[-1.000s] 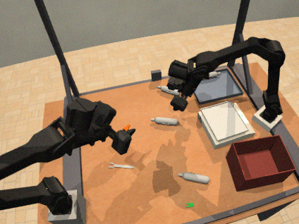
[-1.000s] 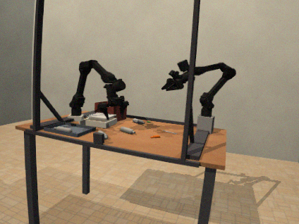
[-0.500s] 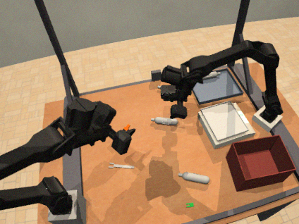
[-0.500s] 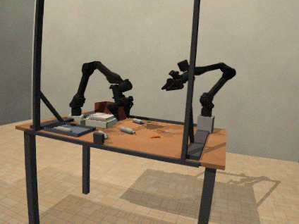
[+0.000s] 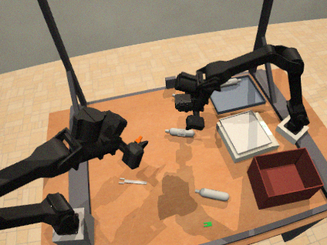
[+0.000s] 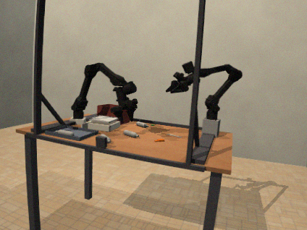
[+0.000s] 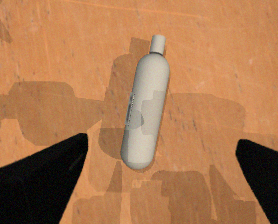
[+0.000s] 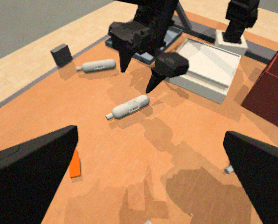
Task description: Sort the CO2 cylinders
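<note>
A grey CO2 cylinder [image 5: 180,132] [image 7: 145,107] [image 8: 130,106] lies flat on the table. My left gripper [image 5: 189,114] [image 7: 162,143] [image 8: 134,82] is open and hangs just above it, one finger on each side and clear of it. A second cylinder [image 5: 213,193] lies near the front of the table. A third [image 5: 231,82] lies in the blue-grey tray [image 5: 247,96]. A fourth [image 8: 97,65] lies by a dark block and is mostly hidden in the top view. My right gripper [image 5: 136,152] [image 8: 151,135] [image 6: 170,90] is open, empty and high over the table's left part.
The white scale [image 5: 247,135] [image 8: 210,62] stands between the tray and the dark red scrap bin [image 5: 285,196] [image 8: 265,95]. A dark block [image 5: 170,82] [image 8: 61,54], an orange piece [image 5: 139,139] [image 8: 75,165], a thin tool [image 5: 133,182] and a green bit [image 5: 207,224] lie on the table.
</note>
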Robot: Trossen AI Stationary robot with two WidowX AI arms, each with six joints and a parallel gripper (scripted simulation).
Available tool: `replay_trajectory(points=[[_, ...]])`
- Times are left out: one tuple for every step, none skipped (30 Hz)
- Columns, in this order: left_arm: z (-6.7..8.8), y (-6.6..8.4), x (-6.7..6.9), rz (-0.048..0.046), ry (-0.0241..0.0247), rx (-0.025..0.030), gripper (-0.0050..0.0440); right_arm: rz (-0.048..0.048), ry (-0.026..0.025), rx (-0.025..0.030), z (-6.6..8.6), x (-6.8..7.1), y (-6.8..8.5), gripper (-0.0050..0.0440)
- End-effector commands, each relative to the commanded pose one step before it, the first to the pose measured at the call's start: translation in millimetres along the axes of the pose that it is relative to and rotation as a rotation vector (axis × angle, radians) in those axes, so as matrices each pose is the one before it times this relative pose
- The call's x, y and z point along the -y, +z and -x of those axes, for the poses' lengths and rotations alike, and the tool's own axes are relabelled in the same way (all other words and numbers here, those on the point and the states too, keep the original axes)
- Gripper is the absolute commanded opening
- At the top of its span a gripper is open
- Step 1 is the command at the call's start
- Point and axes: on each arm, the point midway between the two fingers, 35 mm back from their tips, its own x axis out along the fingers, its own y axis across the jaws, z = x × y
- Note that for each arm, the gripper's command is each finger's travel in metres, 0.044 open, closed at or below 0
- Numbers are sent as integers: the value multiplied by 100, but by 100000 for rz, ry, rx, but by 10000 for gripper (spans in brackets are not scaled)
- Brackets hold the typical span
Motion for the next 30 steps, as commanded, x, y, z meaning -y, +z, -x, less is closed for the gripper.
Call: replay_trajectory(points=[[565, 1089, -11, -215, -21, 1738, 344, 78, 16, 1485, 254, 21, 485, 440], [-87, 181, -28, -521, 6, -673, 320, 0, 0, 0, 0, 0, 0, 440], [-100, 204, -16, -281, -115, -775, 296, 0, 0, 0, 0, 0, 0, 440], [0, 0, 0, 0, 0, 0, 296, 0, 0, 0, 0, 0, 0, 440], [0, 0, 0, 0, 0, 0, 296, 0, 0, 0, 0, 0, 0, 440], [-136, 268, -37, -378, -72, -1048, 272, 0, 0, 0, 0, 0, 0, 440], [-140, 266, -39, -386, -81, -1075, 254, 0, 0, 0, 0, 0, 0, 440], [-158, 289, -45, -441, -86, -1212, 254, 0, 0, 0, 0, 0, 0, 440], [-186, 323, -37, -573, -52, -1415, 254, 0, 0, 0, 0, 0, 0, 440], [-212, 346, -37, -665, -65, -1602, 254, 0, 0, 0, 0, 0, 0, 440], [-225, 341, -39, -695, -99, -1678, 254, 0, 0, 0, 0, 0, 0, 440], [-226, 317, -42, -691, -112, -1673, 254, 0, 0, 0, 0, 0, 0, 440], [-517, -92, -29, -674, -171, -2885, 254, 0, 0, 0, 0, 0, 0, 440], [-523, 114, -39, -641, -123, -1761, 254, 0, 0, 0, 0, 0, 0, 440], [-467, 100, -39, -607, -125, -1723, 254, 0, 0, 0, 0, 0, 0, 440], [-242, 141, -13, -530, -94, -1240, 254, 0, 0, 0, 0, 0, 0, 440], [-227, 125, -11, -507, -112, -1210, 254, 0, 0, 0, 0, 0, 0, 440], [-228, 98, -14, -484, -139, -1259, 254, 0, 0, 0, 0, 0, 0, 440], [-223, 75, -21, -457, -150, -1303, 254, 0, 0, 0, 0, 0, 0, 440], [-210, 66, -29, -428, -147, -1273, 254, 0, 0, 0, 0, 0, 0, 440], [0, 0, 0, 0, 0, 0, 254, 0, 0, 0, 0, 0, 0, 440], [0, 0, 0, 0, 0, 0, 254, 0, 0, 0, 0, 0, 0, 440], [138, 278, -33, -473, 22, -484, 254, 0, 0, 0, 0, 0, 0, 440], [97, 262, -65, -431, -168, -663, 254, 0, 0, 0, 0, 0, 0, 440], [-214, -48, -37, -406, -285, -1760, 254, 0, 0, 0, 0, 0, 0, 440], [-391, -145, -36, -449, -320, -2255, 254, 0, 0, 0, 0, 0, 0, 440], [-169, 85, -46, -394, -132, -956, 254, 0, 0, 0, 0, 0, 0, 440], [30, 97, -28, -331, -64, -595, 254, 0, 0, 0, 0, 0, 0, 440], [180, 225, -22, -289, 30, 248, 254, 0, 0, 0, 0, 0, 0, 440], [172, 223, -13, -298, 2, 283, 254, 0, 0, 0, 0, 0, 0, 440]])
